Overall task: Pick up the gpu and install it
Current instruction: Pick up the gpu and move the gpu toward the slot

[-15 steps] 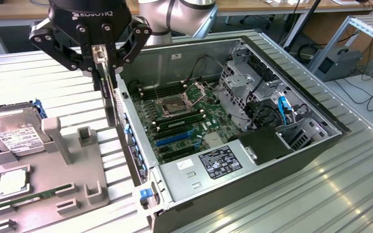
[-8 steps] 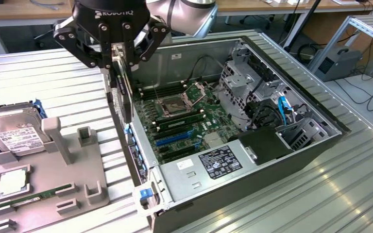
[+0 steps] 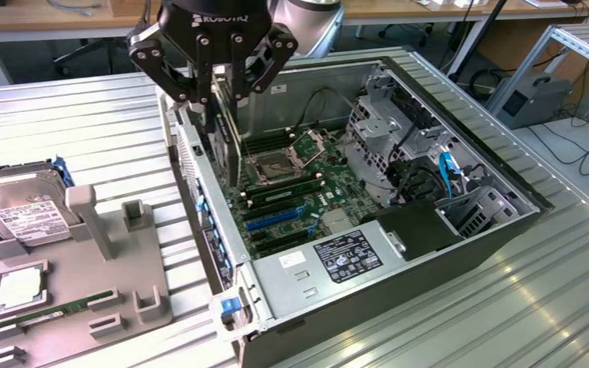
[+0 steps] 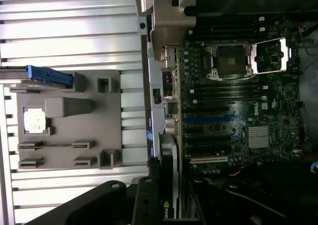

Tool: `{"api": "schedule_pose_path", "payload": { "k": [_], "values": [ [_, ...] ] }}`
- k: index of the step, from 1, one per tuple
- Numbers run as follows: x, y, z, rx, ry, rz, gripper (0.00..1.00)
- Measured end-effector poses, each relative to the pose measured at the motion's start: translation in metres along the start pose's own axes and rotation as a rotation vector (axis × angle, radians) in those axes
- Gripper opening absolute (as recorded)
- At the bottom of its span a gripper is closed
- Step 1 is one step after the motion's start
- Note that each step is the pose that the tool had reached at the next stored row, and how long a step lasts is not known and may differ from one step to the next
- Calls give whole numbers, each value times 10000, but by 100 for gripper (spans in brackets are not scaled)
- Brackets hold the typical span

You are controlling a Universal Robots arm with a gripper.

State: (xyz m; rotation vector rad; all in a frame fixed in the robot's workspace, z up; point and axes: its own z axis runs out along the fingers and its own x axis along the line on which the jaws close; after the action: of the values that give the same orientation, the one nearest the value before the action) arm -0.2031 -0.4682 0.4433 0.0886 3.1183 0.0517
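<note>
The claw (image 3: 223,96) hangs at the top of the exterior view with its fingers drawn narrow, clamped on the gpu (image 3: 228,146), which it holds edge-on and upright so that the thin dark card reaches down from the fingers into the open computer case (image 3: 459,253). The card's lower edge sits low over the motherboard (image 3: 294,192), close to the case wall on the exterior view's left and just beside the processor socket (image 3: 272,167); whether it touches the board I cannot tell. In the wrist view the claw (image 4: 171,212) grips the gpu (image 4: 169,160) by its dark top edge, which carries a green logo, and the card lines up along the case wall next to the motherboard (image 4: 238,111), near the blue slot (image 4: 208,119) and the white one beyond it. The case lies on its side on the ribbed metal counter (image 3: 70,123), with a labelled power supply (image 3: 346,257) at its near end. Well apart, at the exterior view's left, a grey fixture (image 3: 80,284) rests on the counter, holding a hard drive (image 3: 18,211), a square processor chip (image 3: 18,287) and a green memory stick (image 3: 44,316)
</note>
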Motion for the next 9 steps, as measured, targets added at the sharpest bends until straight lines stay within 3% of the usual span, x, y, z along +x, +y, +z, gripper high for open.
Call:
{"api": "schedule_pose_path", "payload": {
  "k": [9],
  "values": [
    [-386,22,9,0,0,0,27]
  ]
}}
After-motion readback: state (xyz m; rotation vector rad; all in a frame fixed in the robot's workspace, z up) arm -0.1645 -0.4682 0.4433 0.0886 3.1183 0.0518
